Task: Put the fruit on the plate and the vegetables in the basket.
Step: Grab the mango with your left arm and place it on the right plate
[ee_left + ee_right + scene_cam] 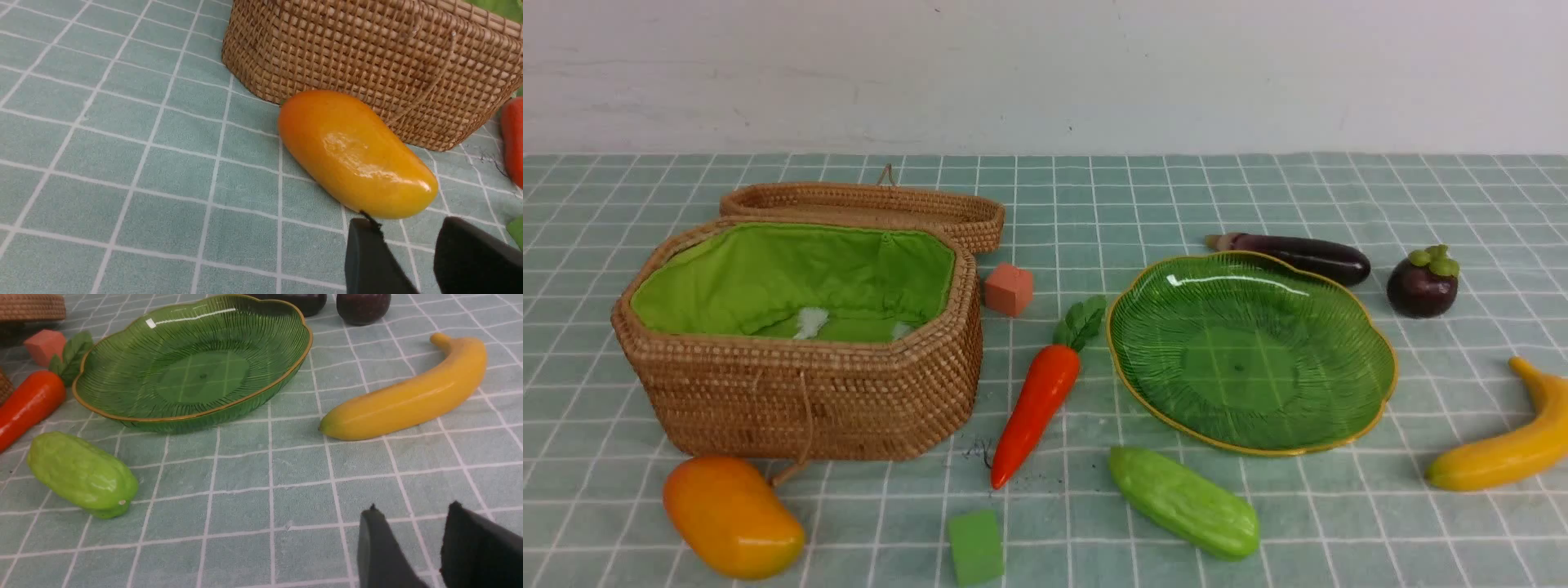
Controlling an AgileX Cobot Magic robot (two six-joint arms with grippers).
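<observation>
Left pincer (408, 228) part-open, empty, mango (355, 153) just ahead beside the basket (367, 61) at surface's (122, 171) near edge; right pincer (413, 510) same, banana (408, 396) ahead. Risk: gap narrower than mango, I'd shove it, not grip it.

front: wide, forward | left wrist: near mango (355, 155) | right wrist: near plate (196, 375) | carrot (1037, 404): all views

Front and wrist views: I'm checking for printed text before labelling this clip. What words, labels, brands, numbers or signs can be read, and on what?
None: no text, number or logo shows in any view. The basket, plate, mango, banana, mangosteen, carrot, gourd, eggplant, orange cube, green cube and checked cloth are all unmarked on the sides that show.
</observation>
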